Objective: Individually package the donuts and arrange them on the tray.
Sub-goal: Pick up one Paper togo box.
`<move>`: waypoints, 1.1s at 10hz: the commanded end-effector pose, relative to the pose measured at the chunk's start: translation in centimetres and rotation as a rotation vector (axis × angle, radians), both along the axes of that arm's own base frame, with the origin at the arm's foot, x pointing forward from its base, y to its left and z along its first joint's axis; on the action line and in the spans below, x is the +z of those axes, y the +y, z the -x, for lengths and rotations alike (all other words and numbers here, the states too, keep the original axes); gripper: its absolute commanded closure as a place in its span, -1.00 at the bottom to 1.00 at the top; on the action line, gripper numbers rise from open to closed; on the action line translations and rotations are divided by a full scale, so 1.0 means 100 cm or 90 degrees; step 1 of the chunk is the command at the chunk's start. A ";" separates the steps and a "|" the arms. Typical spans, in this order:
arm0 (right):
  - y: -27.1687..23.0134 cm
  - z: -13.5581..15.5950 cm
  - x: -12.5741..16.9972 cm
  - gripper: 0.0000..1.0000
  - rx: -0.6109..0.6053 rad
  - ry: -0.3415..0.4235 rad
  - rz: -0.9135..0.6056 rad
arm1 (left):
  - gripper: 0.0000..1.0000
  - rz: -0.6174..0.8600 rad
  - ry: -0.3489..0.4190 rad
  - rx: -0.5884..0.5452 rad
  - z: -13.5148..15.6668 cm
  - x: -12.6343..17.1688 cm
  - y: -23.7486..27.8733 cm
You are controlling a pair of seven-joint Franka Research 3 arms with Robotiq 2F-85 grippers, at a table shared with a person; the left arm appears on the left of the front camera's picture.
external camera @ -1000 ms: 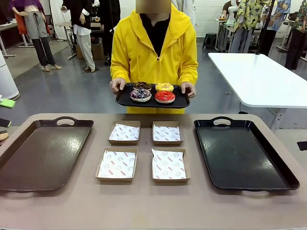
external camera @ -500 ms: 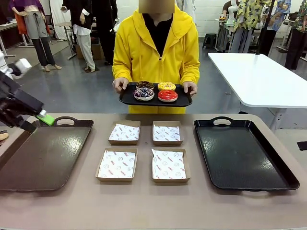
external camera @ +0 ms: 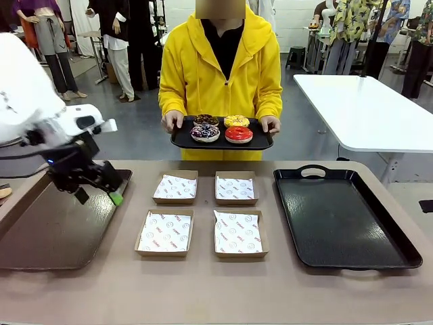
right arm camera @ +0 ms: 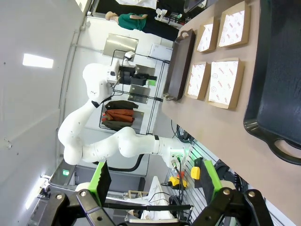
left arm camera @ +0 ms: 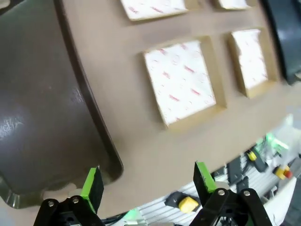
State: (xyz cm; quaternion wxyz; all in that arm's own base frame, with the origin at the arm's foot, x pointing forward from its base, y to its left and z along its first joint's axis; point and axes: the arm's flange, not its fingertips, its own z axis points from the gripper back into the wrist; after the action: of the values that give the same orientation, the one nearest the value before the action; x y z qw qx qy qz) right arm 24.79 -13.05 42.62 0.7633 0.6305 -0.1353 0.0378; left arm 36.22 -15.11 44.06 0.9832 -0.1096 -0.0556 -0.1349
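Observation:
Across the table a person in a yellow hoodie holds a small black tray (external camera: 181, 141) with both hands. On it lie the donuts: sprinkled chocolate (external camera: 205, 132), red-iced (external camera: 238, 134), dark chocolate (external camera: 205, 120) and yellow-iced (external camera: 236, 121). My left gripper (external camera: 99, 196) hangs open and empty over the far right part of the brown tray (external camera: 47, 230). In the left wrist view the left gripper (left arm camera: 148, 181) stands wide apart above that tray's rim (left arm camera: 101, 136). My right gripper (right arm camera: 156, 181) is open and empty, off the table's right end.
Four paper-lined cardboard boxes sit mid-table: far left (external camera: 175, 187), far right (external camera: 235, 187), near left (external camera: 164, 232), near right (external camera: 237, 233). A large black tray (external camera: 342, 220) lies at the right. A white table (external camera: 365, 108) stands behind on the right.
My left arm has swung in from the left edge and now hangs over the brown tray's far right part. The person's donut tray has shifted slightly right.

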 end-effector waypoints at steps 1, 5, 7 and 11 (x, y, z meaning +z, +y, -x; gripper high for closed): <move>0.000 0.000 0.001 -1.00 -0.001 -0.007 -0.012 | -1.00 -0.058 -0.005 0.050 -0.020 -0.024 -0.026; 0.000 0.000 0.001 -1.00 -0.001 -0.007 -0.012 | -1.00 -0.091 -0.001 0.085 -0.036 -0.085 -0.069; 0.000 0.000 0.001 -1.00 -0.001 -0.007 -0.012 | -1.00 -0.094 -0.010 0.095 -0.041 -0.104 -0.083; 0.000 0.000 0.001 -1.00 -0.001 -0.007 -0.012 | -1.00 -0.086 -0.005 0.076 -0.038 -0.112 -0.080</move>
State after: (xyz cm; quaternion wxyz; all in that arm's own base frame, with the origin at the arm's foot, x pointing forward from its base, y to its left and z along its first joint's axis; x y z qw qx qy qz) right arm 24.81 -13.07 42.59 0.7633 0.6308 -0.1347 0.0373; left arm 40.17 -23.43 33.03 0.9939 -0.0421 -0.0623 -0.0813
